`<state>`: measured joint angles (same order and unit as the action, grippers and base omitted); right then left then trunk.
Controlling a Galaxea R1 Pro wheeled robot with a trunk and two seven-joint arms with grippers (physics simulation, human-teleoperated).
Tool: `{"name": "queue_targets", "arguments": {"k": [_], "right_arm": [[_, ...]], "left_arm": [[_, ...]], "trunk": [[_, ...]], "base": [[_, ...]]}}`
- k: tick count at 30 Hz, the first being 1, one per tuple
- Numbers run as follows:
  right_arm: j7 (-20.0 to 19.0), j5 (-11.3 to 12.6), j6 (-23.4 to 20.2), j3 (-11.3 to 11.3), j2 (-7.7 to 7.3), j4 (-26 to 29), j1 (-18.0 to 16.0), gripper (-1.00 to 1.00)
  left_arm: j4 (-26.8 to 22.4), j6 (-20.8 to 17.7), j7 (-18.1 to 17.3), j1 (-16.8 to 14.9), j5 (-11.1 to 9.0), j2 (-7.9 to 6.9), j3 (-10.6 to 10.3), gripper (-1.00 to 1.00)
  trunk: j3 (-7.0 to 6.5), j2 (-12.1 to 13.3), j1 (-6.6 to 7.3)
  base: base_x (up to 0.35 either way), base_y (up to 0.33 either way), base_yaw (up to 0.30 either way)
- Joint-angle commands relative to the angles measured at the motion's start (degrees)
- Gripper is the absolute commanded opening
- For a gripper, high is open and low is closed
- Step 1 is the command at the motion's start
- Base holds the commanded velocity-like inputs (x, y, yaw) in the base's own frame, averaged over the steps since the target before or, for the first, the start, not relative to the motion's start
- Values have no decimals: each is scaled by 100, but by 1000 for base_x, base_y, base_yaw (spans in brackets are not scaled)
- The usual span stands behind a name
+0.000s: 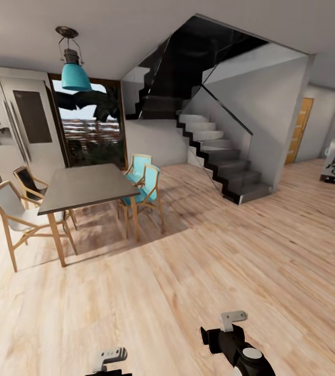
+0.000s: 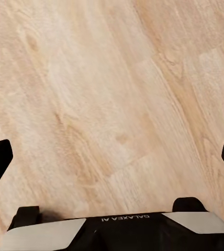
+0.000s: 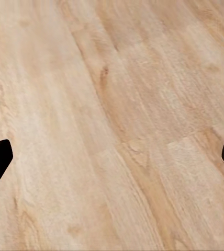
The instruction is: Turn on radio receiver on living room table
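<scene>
Your head camera looks forward and down over the light wood plank floor [image 1: 199, 271] — dark-topped dining table [image 1: 86, 185] mid-left, grey staircase [image 1: 214, 156] upper centre. Both wrist cameras face straight down, close to that same floor.

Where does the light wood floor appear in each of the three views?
Head view: floor runs from the dining table to the bottom edge, beneath both arms.
Left wrist view: planks behind the left end effector, fingers wide apart.
Right wrist view: planks behind the right end effector.
Shared landmark: the floor's plank seams.
</scene>
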<state>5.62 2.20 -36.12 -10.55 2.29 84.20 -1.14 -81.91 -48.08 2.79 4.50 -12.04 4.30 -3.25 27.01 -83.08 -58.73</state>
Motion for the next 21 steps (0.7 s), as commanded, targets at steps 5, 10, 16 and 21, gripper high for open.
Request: {"name": "queue_targets", "arguments": {"k": [5,10,16,21], "right_arm": [[0,0,0,0,0,0,0,100],[0,0,0,0,0,0,0,100],[0,0,0,0,0,0,0,100],[0,0,0,-2,0,-8,0,100]], "left_arm": [[0,0,-3,0,0,1,0,100],[0,0,-5,1,0,4,0,100],[0,0,-6,-1,-8,9,0,100],[0,1,-6,-1,-9,9,0,100]], "trunk": [[0,0,0],[0,0,0],[0,0,0],[0,0,0]], "base": [[333,0,-300],[333,0,-300],[333,0,-300],[332,0,-300]]}}
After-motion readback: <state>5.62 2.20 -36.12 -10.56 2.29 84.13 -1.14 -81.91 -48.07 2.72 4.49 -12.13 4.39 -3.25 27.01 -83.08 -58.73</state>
